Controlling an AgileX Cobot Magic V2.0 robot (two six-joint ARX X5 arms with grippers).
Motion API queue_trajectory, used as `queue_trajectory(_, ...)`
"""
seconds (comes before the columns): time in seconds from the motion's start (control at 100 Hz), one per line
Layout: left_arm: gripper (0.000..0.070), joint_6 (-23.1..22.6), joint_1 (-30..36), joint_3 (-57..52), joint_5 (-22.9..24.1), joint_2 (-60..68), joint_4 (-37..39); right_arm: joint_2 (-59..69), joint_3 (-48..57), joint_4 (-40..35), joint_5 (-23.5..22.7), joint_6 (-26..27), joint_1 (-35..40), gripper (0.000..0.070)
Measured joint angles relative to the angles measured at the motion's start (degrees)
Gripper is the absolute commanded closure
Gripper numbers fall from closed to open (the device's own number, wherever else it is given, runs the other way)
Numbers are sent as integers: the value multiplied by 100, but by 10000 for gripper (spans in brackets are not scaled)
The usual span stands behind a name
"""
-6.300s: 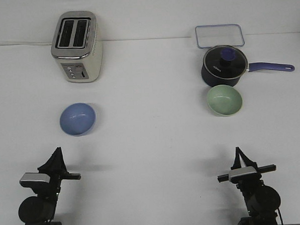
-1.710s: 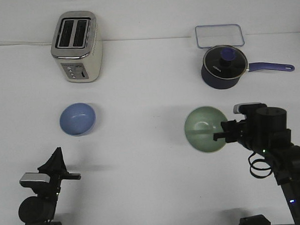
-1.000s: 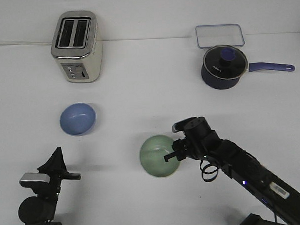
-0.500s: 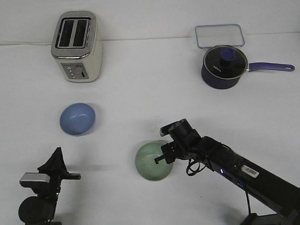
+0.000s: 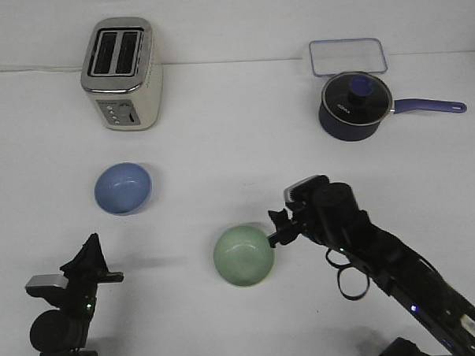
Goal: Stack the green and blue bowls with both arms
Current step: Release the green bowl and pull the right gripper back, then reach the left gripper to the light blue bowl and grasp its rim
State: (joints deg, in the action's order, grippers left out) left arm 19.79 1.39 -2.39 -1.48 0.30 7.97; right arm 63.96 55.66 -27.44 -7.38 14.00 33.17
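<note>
Front view only. Green bowl (image 5: 243, 256) is seen upright on the table (image 5: 236, 146), centre-near, alone. Right gripper (image 5: 277, 229) is placed just beside its rim, apparently clear of it; jaws part open. Blue bowl (image 5: 123, 188) is seen well apart, leftward, below the toaster (image 5: 122, 73), untouched. Left gripper (image 5: 90, 263) is parked low at the near edge, nothing held; jaw state unclear. Judged: green bowl staged, blue bowl not yet fetched, stacking undone.
</note>
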Motion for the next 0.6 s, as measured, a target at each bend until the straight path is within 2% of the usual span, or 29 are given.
queue_trajectory(0.15, 688, 678, 0, -393, 0, 46, -737, -1021, -9, 9, 706, -328, -254, 391)
queue_trajectory(0.27, 687, 861, 0, -833, 0, 313, -1257, -1930, -393, 321, 1172, -511, -297, 392)
queue_trajectory(0.43, 688, 850, 0, -1478, 0, 1104, -1517, -3169, -1510, 459, 1517, -658, -326, 393)
queue_trajectory(0.56, 682, 573, 0, -2286, -28, 2223, -1937, -3969, -2269, 315, 1550, -667, -323, 393)
queue_trajectory(0.6, 654, 476, 0, -2514, -39, 2549, -2072, -4142, -2404, 164, 1604, -658, -323, 393)
